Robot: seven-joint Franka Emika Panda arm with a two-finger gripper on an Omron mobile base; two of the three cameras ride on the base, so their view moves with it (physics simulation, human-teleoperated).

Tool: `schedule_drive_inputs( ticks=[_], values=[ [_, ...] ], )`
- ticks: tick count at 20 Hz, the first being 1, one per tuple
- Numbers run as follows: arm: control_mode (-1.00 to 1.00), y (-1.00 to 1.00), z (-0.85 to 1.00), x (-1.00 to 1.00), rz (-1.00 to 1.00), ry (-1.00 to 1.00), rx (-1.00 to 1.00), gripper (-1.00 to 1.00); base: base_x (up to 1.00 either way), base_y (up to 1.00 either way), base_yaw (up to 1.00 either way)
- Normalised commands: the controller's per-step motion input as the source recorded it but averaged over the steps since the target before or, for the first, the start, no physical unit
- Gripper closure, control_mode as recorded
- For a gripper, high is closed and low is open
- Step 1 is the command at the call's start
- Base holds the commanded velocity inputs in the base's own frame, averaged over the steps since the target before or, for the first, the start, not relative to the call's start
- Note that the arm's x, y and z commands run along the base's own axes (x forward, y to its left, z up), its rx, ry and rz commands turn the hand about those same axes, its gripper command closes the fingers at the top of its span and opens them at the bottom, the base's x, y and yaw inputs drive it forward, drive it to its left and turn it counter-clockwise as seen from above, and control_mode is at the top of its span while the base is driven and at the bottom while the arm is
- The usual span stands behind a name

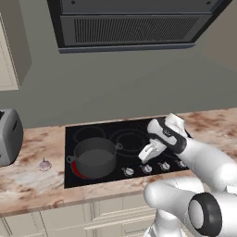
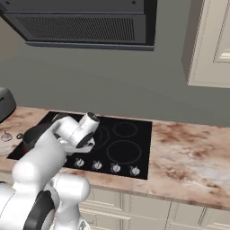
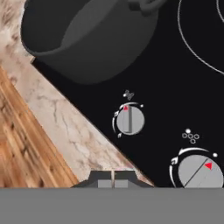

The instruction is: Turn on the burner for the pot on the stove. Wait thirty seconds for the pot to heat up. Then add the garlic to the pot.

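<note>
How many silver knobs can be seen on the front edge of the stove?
4, in a row along the front of the stove, counted in the right base view. The arm may hide others to the left.

Dark grey pot [image 1: 95,157] sits on front left zone of black stove [image 1: 125,139], centre frame; burner [image 1: 77,171] shows red glow at pot's lower left edge. Garlic [image 1: 45,164] lies on marble counter [image 1: 28,185] just left of stove. White arm reaches in from lower right, gripper [image 1: 144,156] above knob row [image 1: 147,169]. Toaster [image 1: 9,136] at left edge; range hood [image 1: 129,23] at top.
</note>
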Motion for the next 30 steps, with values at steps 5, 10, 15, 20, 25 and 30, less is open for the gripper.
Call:
schedule_drive_inputs(
  ticks=[5,10,15,20,25,30],
  values=[
    [-1.0,0.09,0.82,0.03,-0.07,-0.05,-0.01,1.0,0.0,0.0,0.0],
    [-1.0,-0.3,0.04,0.34,0.01,0.04,0.0,1.0,0.0,0.0,0.0],
    [-1.0,-0.07,0.0,0.05,0.0,0.0,0.0,1.0,0.0,0.0,0.0],
    [-1.0,-0.02,0.0,0.04,0.0,0.0,0.0,1.0,0.0,0.0,0.0],
    [-1.0,0.0,0.0,0.03,0.0,0.0,0.0,1.0,0.0,0.0,0.0],
    [-1.0,0.0,0.0,0.01,0.0,0.0,0.0,1.0,0.0,0.0,0.0]
  ],
)
